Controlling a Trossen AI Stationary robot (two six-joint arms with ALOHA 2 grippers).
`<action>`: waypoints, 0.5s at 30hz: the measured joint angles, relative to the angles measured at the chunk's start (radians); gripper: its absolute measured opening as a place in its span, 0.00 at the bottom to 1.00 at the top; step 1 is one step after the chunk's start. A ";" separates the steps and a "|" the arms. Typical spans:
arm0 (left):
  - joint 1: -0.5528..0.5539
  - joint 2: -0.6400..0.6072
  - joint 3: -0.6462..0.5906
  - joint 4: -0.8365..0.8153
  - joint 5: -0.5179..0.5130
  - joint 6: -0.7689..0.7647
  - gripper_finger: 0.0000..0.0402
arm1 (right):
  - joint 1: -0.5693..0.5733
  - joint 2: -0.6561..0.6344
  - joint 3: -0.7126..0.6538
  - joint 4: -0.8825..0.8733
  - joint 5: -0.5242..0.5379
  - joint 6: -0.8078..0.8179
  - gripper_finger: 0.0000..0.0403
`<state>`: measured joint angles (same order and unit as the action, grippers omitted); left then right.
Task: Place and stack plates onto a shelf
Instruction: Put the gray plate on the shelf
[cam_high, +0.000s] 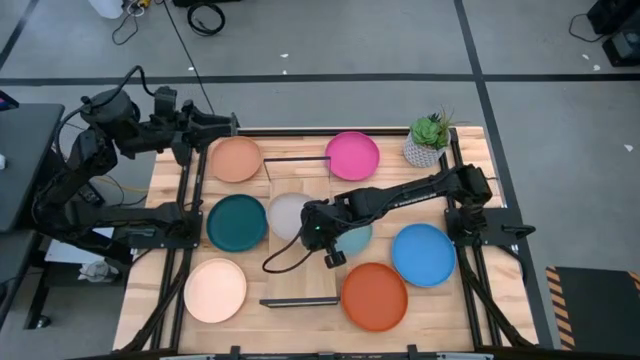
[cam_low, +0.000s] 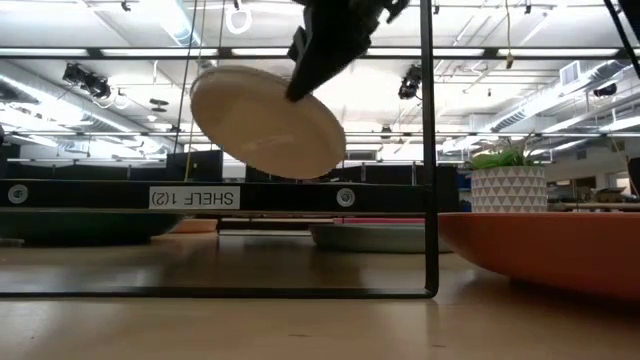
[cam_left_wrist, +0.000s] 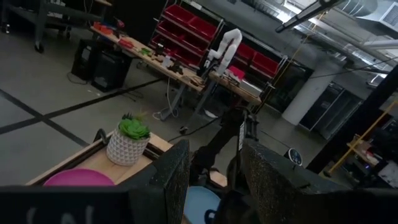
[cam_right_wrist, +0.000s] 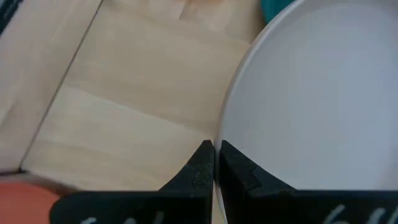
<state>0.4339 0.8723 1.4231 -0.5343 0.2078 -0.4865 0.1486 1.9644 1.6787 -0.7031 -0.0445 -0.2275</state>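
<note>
Your shelf (cam_high: 300, 285) is half hidden under the right arm; the grey plate (cam_high: 287, 213) hangs tilted above it, rim clamped in the right pincer (cam_right_wrist: 216, 163); the left pincer (cam_left_wrist: 211, 168) waits apart, off-table

Place: robotics lab | red parts bins (cam_left_wrist: 205, 28), workbench (cam_left_wrist: 155, 59), white robot arm (cam_left_wrist: 227, 45)

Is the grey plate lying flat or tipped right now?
Tipped. The low view shows the grey plate hanging slanted above the shelf, pinched at its rim by the shut right gripper.
</note>
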 joint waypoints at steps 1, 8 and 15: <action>0.000 -0.002 0.000 0.000 0.000 0.000 0.39 | -0.002 0.008 0.000 0.005 0.015 -0.018 0.04; 0.000 -0.002 0.000 -0.017 0.000 -0.001 0.39 | -0.040 0.084 -0.002 0.000 0.092 -0.121 0.06; 0.000 -0.002 0.000 -0.018 0.000 -0.007 0.39 | -0.073 0.117 -0.003 -0.013 0.178 -0.135 0.07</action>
<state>0.4343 0.8700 1.4231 -0.5526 0.2077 -0.4931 0.0760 2.0816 1.6759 -0.7162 0.1340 -0.3630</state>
